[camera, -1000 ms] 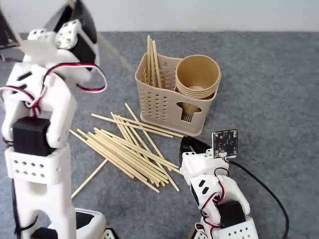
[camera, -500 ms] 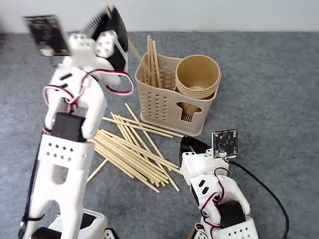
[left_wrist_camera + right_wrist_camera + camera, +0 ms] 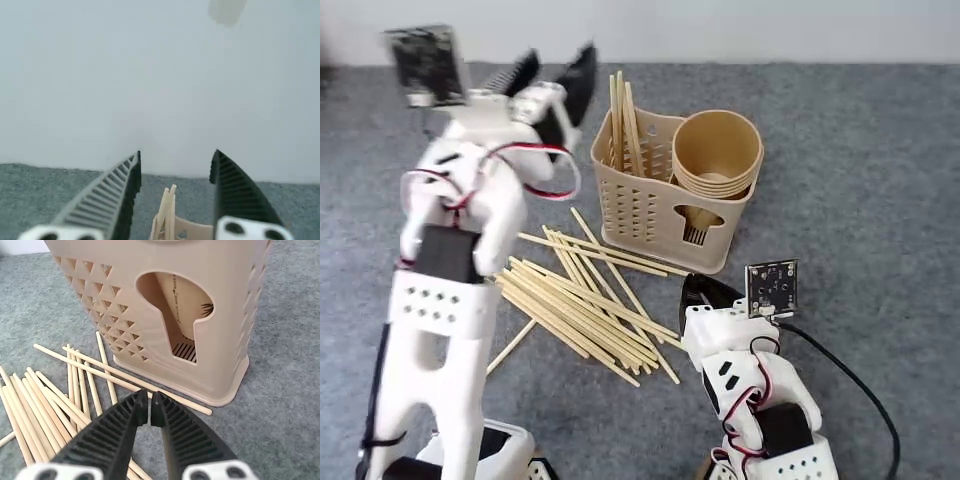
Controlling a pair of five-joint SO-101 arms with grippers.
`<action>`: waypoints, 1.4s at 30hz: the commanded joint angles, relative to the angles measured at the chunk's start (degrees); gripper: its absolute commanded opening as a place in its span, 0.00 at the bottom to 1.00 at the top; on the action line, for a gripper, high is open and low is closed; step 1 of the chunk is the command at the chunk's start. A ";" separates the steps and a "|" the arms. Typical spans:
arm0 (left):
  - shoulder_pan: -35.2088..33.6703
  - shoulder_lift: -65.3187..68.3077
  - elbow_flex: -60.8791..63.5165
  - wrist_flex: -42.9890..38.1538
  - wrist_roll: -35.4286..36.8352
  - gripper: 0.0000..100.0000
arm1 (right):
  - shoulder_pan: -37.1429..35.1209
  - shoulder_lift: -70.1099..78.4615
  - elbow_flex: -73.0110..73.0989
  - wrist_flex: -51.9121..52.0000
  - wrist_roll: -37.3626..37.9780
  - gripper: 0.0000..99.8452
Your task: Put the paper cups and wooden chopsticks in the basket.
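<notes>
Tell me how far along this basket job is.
Done: stacked paper cups and a few chopsticks stand in the basket. In hand: nothing; left gripper is open by the basket, right gripper shut, empty. Left: the pile of loose chopsticks on the carpet.

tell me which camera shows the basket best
The high view: the basket shows whole, with cups and chopsticks inside. The right wrist view shows its front wall and cutout close up; the left wrist view shows a sliver of its rim beyond the open left gripper.
</notes>
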 commanded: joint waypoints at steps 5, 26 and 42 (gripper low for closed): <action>-7.21 -2.29 -11.65 21.36 1.93 0.22 | 0.04 -1.01 -0.53 -0.04 1.05 0.04; -34.20 -2.29 -4.70 47.21 -16.09 0.02 | -7.87 4.44 -18.64 6.11 22.07 0.04; -45.36 -2.29 20.97 28.92 -18.37 0.02 | -17.54 71.34 -58.11 6.55 29.71 0.04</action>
